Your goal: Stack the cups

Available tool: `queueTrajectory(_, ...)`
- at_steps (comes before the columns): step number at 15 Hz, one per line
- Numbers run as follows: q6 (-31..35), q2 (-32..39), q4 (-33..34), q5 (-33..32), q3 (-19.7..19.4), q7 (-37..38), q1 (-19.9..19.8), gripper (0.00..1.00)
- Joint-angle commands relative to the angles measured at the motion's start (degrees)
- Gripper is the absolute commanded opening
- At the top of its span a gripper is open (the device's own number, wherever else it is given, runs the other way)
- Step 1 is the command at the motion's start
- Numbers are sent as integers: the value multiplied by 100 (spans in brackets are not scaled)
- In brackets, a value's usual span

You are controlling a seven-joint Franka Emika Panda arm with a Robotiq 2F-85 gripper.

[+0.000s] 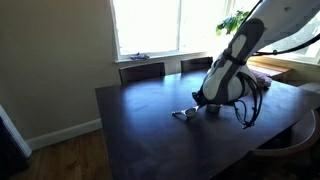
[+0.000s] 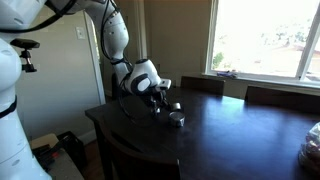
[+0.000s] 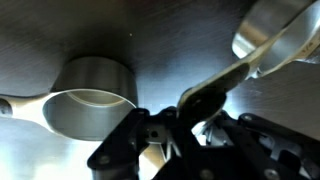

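- The jaws sit low in the wrist view, drawn close together on the tip of a thin handle. They look to be gripping it, though the pinch itself is partly hidden by the black linkage.
- That handle runs slantwise up and away from the jaws to the held cup (image 3: 280, 35), whose bowl is blurred at the upper corner. I judge it is carried clear of the worktop (image 3: 170, 40).
- On the opposite side of the jaws is the waiting cup (image 3: 90, 100). It stands upright on the worktop, mouth open to the camera, with its own handle pointing straight out to the frame edge, away from the jaws.
- The two bowls therefore flank the jaws. The carried bowl leads by a full handle's length, so it is the bowl, not the jaws, that must come over the open mouth.
- The two handles lie at an angle to each other, so a small turn may help them nest.
- In an exterior view a bright cup (image 1: 181, 114) lies on the worktop just beside the arm's end.
- I cannot make out a third cup.
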Motion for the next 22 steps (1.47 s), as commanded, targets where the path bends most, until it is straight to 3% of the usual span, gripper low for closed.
queueTrajectory(1, 495, -224, -322, 151, 311, 93, -180, 4)
queueTrajectory(6, 1211, -223, -486, 261, 932, 77, -675, 5)
queueTrajectory(7, 863, -295, -211, 398, 787, 48, -546, 5)
queueTrajectory(11, 852, -431, -159, 513, 928, 82, -726, 5)
queueTrajectory(22, 834, -613, -572, 498, 1566, 330, -1490, 5)
